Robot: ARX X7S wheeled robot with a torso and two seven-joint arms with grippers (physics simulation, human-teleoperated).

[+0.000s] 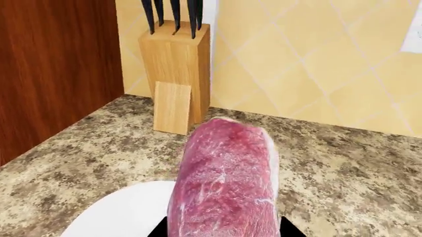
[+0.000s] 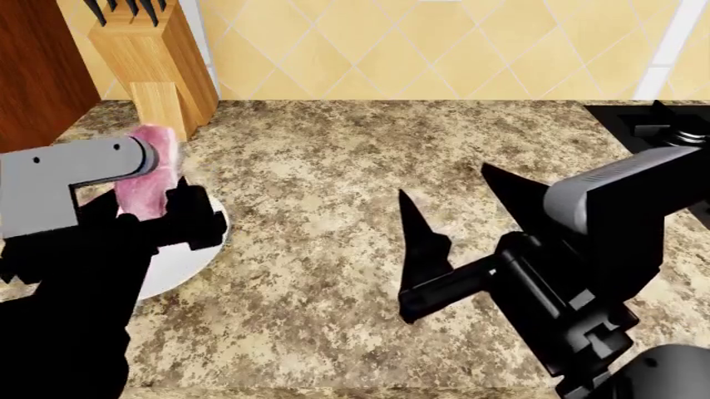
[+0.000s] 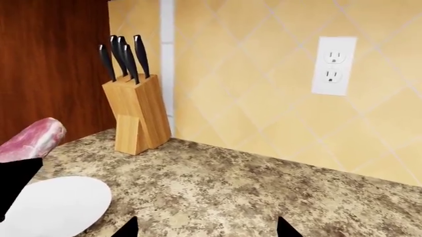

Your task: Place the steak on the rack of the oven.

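Observation:
The steak (image 1: 224,182) is a pink-red marbled chunk, and my left gripper (image 1: 224,229) is shut on it, black fingers on both sides. It hangs lifted over a white plate (image 1: 125,212) at the counter's left. In the head view the steak (image 2: 150,179) shows behind the left gripper (image 2: 166,208), above the plate (image 2: 183,262). My right gripper (image 2: 447,184) stands open over bare counter to the right, nothing between its fingers. From the right wrist view the steak (image 3: 33,138) appears raised over the plate (image 3: 59,202). The oven and the rack are out of view.
A wooden knife block (image 2: 155,58) stands at the back left against the tiled wall, beside a dark wooden cabinet side (image 1: 53,74). A black hob (image 2: 666,125) sits at the counter's right end. A wall outlet (image 3: 333,66) is above the counter.

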